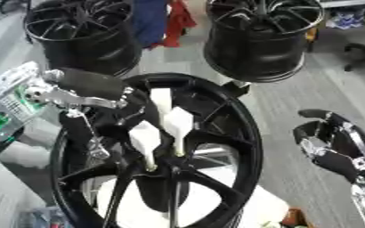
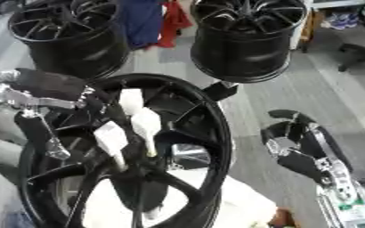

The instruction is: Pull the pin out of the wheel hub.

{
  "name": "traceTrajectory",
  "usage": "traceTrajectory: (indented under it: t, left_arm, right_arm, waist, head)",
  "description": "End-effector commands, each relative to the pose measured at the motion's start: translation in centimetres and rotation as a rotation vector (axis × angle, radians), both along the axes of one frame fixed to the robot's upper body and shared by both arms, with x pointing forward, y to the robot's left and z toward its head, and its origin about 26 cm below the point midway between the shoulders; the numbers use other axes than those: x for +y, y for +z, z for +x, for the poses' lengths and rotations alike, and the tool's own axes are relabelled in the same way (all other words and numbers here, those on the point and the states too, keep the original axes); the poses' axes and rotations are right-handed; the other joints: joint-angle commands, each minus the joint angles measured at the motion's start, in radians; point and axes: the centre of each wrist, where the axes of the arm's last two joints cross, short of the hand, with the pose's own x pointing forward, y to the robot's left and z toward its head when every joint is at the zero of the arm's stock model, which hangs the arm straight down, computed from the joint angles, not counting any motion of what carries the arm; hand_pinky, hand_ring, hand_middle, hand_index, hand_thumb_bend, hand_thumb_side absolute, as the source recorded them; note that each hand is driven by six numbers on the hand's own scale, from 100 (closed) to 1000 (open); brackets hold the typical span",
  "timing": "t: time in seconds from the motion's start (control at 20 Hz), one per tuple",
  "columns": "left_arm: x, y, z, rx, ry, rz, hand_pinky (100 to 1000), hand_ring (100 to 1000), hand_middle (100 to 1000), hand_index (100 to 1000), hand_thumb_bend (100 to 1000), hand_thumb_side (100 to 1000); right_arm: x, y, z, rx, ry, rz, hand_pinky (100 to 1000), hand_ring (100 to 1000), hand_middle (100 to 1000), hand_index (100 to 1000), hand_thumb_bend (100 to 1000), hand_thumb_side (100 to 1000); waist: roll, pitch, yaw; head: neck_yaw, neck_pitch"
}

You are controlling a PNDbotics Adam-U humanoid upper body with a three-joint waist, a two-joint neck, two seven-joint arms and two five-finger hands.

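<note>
A large black wheel (image 1: 244, 133) stands tilted in the middle, its spokes meeting at the hub (image 1: 166, 167). Three cream-white pins stick up out of the hub side by side: a left one (image 1: 145, 140), a right one (image 1: 177, 124) and a farther one (image 1: 161, 100) between them. My left hand (image 1: 88, 84) reaches over the wheel's upper left rim, close to the left of the farther pin; its dark tips merge with the spokes. My right hand (image 2: 294, 142) hangs open to the right of the wheel, apart from it and holding nothing.
Two more black wheels stand behind, one at the left (image 1: 80, 31) and one at the right (image 1: 263, 40), with blue and red cloth (image 1: 162, 22) between them. A white surface (image 1: 256, 209) lies under the wheel. Grey floor (image 1: 294, 98) spreads to the right.
</note>
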Motion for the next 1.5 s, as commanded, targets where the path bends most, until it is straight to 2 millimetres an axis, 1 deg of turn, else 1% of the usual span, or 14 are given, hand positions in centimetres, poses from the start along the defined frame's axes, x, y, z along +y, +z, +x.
traceTrajectory:
  t: [0.05,0.2,0.4,0.65,1.05,1.1,1.15,1.35,1.4,1.5]
  left_arm:
    - [-0.2,0.9,0.3,-0.033,-0.182,0.164,767,814,862,917,453,254]
    - [-0.5,0.6,0.5,-0.034,-0.188,0.174,752,800,845,911,434,248]
    - [-0.8,0.1,0.8,-0.036,-0.193,0.192,683,733,770,877,410,244]
    - [-1.1,-0.3,1.0,-0.029,-0.201,0.195,666,719,758,868,399,244]
    - [-1.3,-1.3,1.2,-0.020,-0.206,0.223,603,645,681,817,353,212]
    - [-1.3,-1.3,1.3,-0.021,-0.205,0.224,589,627,661,803,326,198]
    - [-1.2,-1.3,1.3,-0.022,-0.202,0.225,587,625,659,801,323,197]
    - [-1.1,-1.0,1.5,-0.026,-0.191,0.220,541,569,589,743,214,146]
    - [-1.0,-0.9,1.5,-0.026,-0.187,0.216,514,535,550,711,178,139]
    - [-0.9,-0.5,1.6,-0.020,-0.172,0.190,472,492,499,665,137,135]
  right_arm:
    - [-0.3,0.7,0.2,-0.019,0.006,-0.017,646,641,755,722,263,100]
    - [-0.3,0.7,0.2,-0.019,0.010,-0.017,646,641,755,722,257,100]
    - [-0.3,0.7,0.2,-0.019,0.008,-0.019,646,641,755,721,264,100]
    - [-0.3,0.7,0.2,-0.019,0.010,-0.018,646,642,755,721,262,100]
    - [-0.3,0.7,0.2,-0.019,0.011,-0.019,646,641,755,721,267,100]
    - [-0.3,0.7,0.2,-0.019,0.011,-0.018,646,641,755,721,266,100]
    - [-0.3,0.7,0.2,-0.019,0.012,-0.018,646,641,755,721,265,100]
    - [-0.3,0.7,0.2,-0.018,0.011,-0.018,646,641,755,721,265,100]
    - [-0.3,0.7,0.2,-0.018,0.010,-0.018,646,641,755,721,265,100]
    - [-0.3,0.7,0.2,-0.018,0.009,-0.017,646,640,755,721,265,100]
  waist:
    - [-0.002,-0.010,0.000]
    - [-0.001,-0.011,-0.002]
    - [0.000,-0.011,-0.004]
    - [0.001,-0.011,-0.005]
    - [0.000,-0.011,-0.007]
    - [0.000,-0.011,-0.007]
    - [0.000,-0.011,-0.006]
    - [0.000,-0.012,-0.006]
    - [-0.001,-0.012,-0.006]
    - [-0.001,-0.012,-0.005]
  head:
    - [0.003,-0.002]
    - [0.004,-0.002]
    - [0.005,-0.002]
    - [0.005,-0.002]
    - [0.005,-0.002]
    - [0.004,-0.002]
    - [0.004,-0.002]
    - [0.003,-0.003]
    - [0.003,-0.003]
    - [0.002,-0.004]
